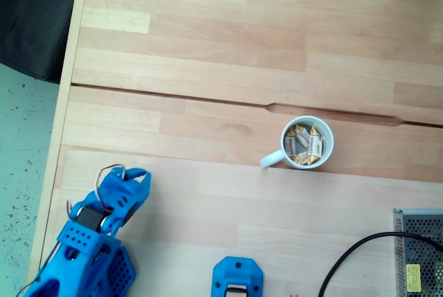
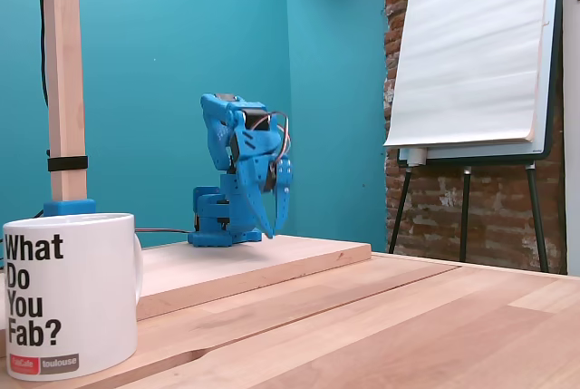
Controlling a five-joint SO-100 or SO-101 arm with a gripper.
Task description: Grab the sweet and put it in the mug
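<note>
The white mug (image 1: 271, 160) stands right of the table's middle in a fixed view from above, its handle pointing lower left. Several sweets (image 1: 302, 146) in cream wrappers with gold ends lie inside it. In a fixed view from the side the mug (image 2: 72, 316) is at the near left, with black lettering on its wall. The blue arm is folded back at the table's lower left corner. Its gripper (image 1: 136, 176) is far left of the mug and, seen from the side, the gripper (image 2: 275, 221) points down, shut, with nothing between its fingers.
A blue printed part (image 1: 237, 277) sits at the bottom edge. A metal mesh box (image 1: 419, 252) with a black cable (image 1: 349, 259) is at the lower right. A seam (image 1: 208, 97) crosses the table. A wooden post (image 2: 63, 81) and a flip chart (image 2: 471, 53) stand behind.
</note>
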